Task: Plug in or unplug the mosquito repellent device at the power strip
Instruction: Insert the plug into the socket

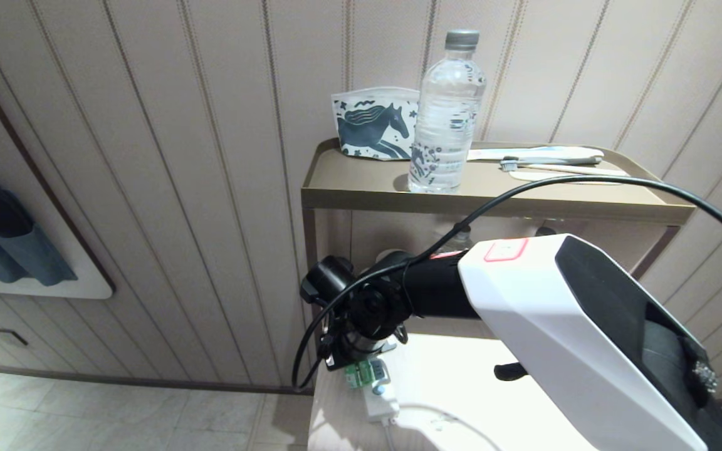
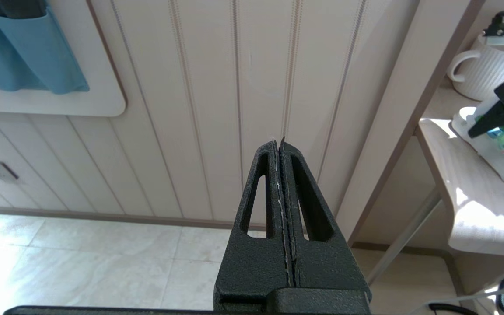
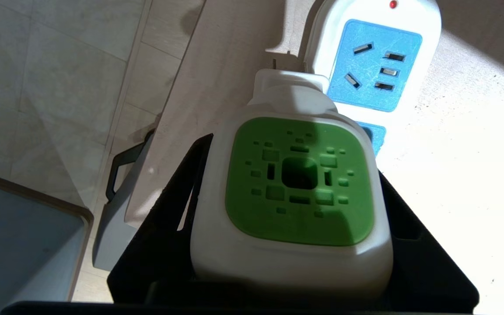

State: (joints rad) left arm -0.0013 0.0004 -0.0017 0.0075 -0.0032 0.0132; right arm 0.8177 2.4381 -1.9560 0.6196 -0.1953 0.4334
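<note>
My right gripper is shut on the mosquito repellent device, its black fingers pressed against both white sides of the head; the green top faces the wrist camera. The device hangs just over the power strip, which lies on the pale lower shelf. One light-blue socket face is bare, and a metal prong shows beside the strip's edge, outside any socket. In the head view the device is over the strip. My left gripper is shut and empty, out by the wall.
The upper shelf carries a clear water bottle, a horse-print pouch and a toothbrush. A white ribbed mug stands behind the strip. A grey bin sits on the tiled floor. Slippers hang on the wall.
</note>
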